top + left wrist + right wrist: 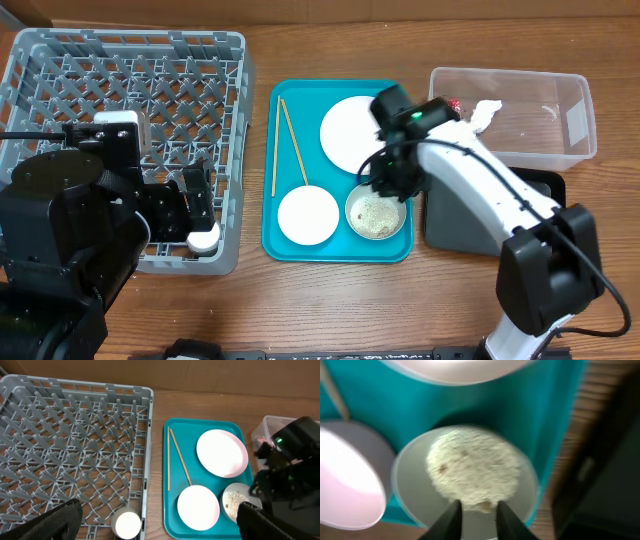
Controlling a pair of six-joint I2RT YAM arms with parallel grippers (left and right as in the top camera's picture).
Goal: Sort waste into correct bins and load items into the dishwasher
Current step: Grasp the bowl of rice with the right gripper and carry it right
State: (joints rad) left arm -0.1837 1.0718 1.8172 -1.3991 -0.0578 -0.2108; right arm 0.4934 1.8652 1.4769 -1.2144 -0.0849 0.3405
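The grey bowl holding rice grains sits at the front right of a teal tray. My right gripper hangs just above it, fingers slightly apart and empty; in the right wrist view the gripper is over the near side of the bowl and the rice. The white bowl, the plate and two chopsticks also lie on the tray. My left gripper is wide open over the front right of the dish rack.
The clear tub at the back right holds the red wrapper and the white napkin. The black tray lies right of the teal tray, partly under my right arm. A small white cup stands in the rack's front right corner.
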